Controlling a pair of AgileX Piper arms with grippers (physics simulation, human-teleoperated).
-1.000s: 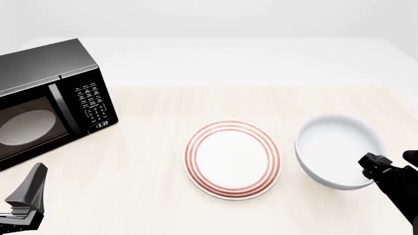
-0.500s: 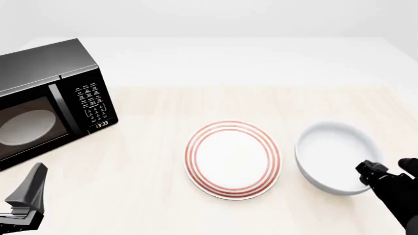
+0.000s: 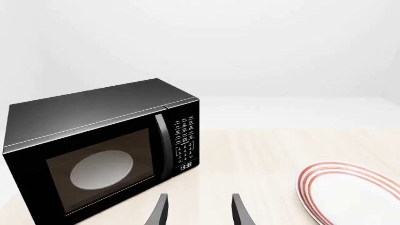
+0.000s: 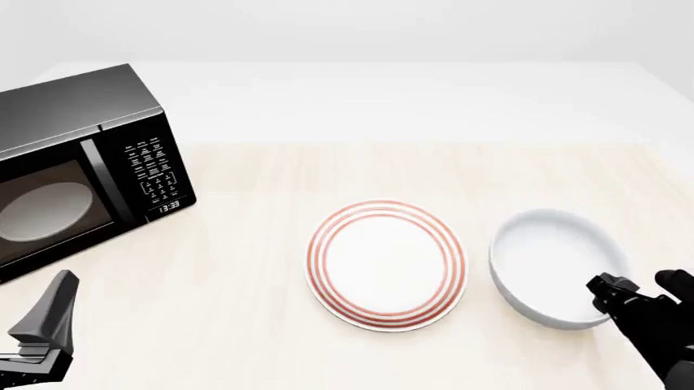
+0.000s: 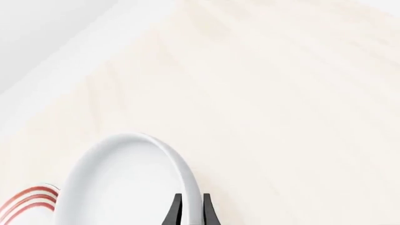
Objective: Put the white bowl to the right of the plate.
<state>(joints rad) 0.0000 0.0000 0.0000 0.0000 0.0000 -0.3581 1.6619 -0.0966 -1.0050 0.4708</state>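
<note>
On my bench [image 4: 260, 268] the black microwave [image 4: 76, 171] sits at ten o'clock. The plate [image 4: 388, 264] lies mid-bench, and the white bowl [image 4: 553, 260] stands just beside it at three o'clock. I judge the bowl rigid, glossy, slippery and chip-prone, so the thick rim is the place to hold. My right gripper [image 5: 190, 208] pinches that rim; my left gripper [image 3: 196, 211] hangs released, holding nothing.

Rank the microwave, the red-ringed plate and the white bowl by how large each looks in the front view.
1. Microwave, largest, though partly cut off by the frame's edge.
2. Red-ringed plate.
3. White bowl, only slightly smaller than the plate, so that ranking is unsure.
</note>
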